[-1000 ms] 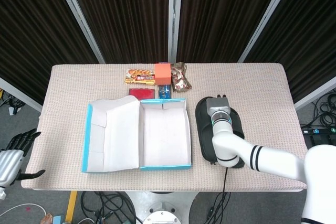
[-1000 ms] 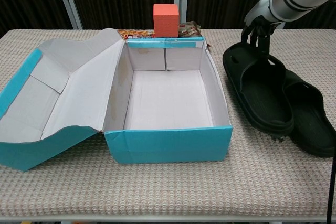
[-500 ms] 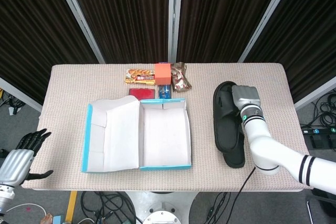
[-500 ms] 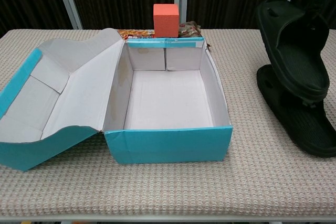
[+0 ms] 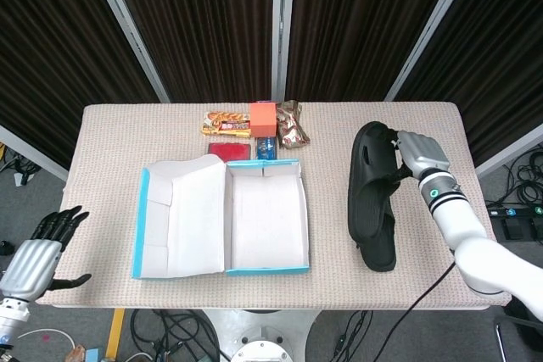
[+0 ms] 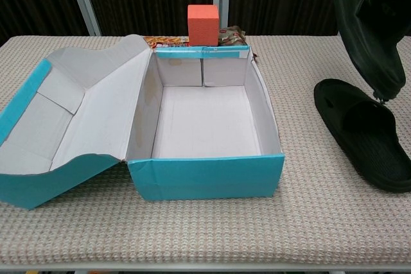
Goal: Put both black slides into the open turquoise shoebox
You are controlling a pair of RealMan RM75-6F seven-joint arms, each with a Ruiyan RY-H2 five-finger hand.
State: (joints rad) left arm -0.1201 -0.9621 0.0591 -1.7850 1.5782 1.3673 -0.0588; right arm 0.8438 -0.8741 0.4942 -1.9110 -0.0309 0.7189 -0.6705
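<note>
Right hand: the right hand [image 5: 417, 155] grips one black slide, the lifted slide [image 5: 373, 177], at its toe end, so the heel hangs down free and the sole is clear of the bench [image 5: 110, 137].
Lifted slide: in the chest view it hangs toe-up above the other, apart from it, well right of the shoebox [image 6: 205, 174].
Resting slide: the resting slide [image 6: 365, 133] lies flat, sole down, on the bench right of the box, not yet touched.
Shoebox: open and bare inside, its lid folded out to the left, so the way in from the right is clear.
Left hand: the left hand [image 5: 34, 258] hangs off the bench's near left corner, fingers apart, holding nothing.
Behind the box: an orange block [image 6: 203, 24] and snack packets [image 5: 227, 123], out of the path.
Change: half a second ago the lifted slide overlapped its partner; now it is higher and clear of it. A second ago both lay on the bench.
</note>
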